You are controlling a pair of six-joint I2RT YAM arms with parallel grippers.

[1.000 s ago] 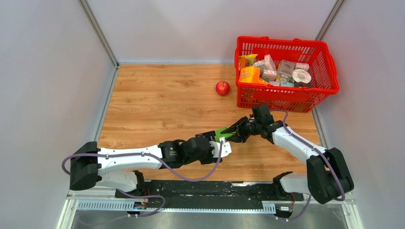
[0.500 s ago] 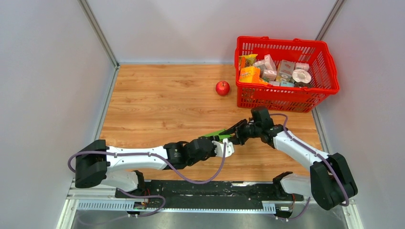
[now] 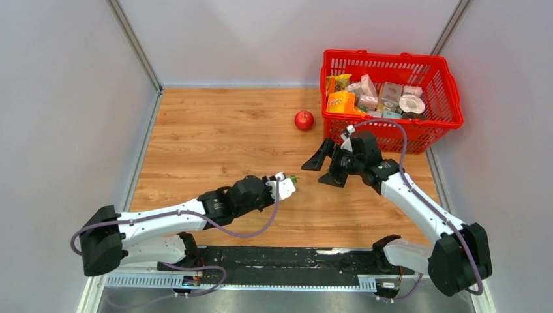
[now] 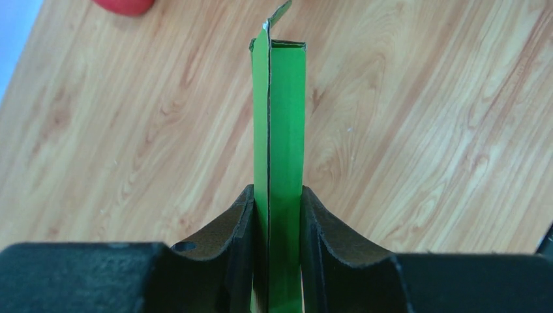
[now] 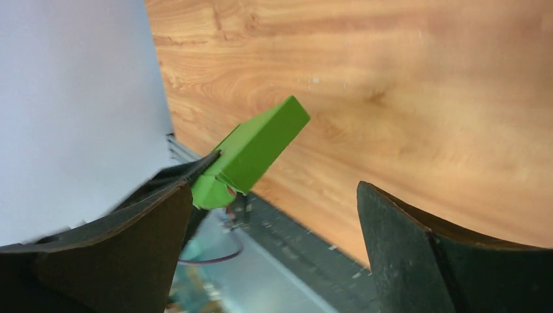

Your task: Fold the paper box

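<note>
- The left hand (image 4: 277, 195) pinches the box (image 4: 280, 117) between both fingers, near one end of it.
- The box, an opened-out bright green sleeve, sticks straight out past the fingertips, above the worktop (image 3: 215, 137). A small flap bends off at its far end.
- From above, only a sliver of green shows at the left fingertips, near the worktop's middle, so its tilt is hard to judge there.
- The right hand (image 3: 325, 168) stands wide and holds nothing. It is just right of the box and apart from it, with its fingers pointed toward it.
- An apple (image 3: 303, 120) lies farther back, beside a red basket (image 3: 385, 135) of small packages.
</note>
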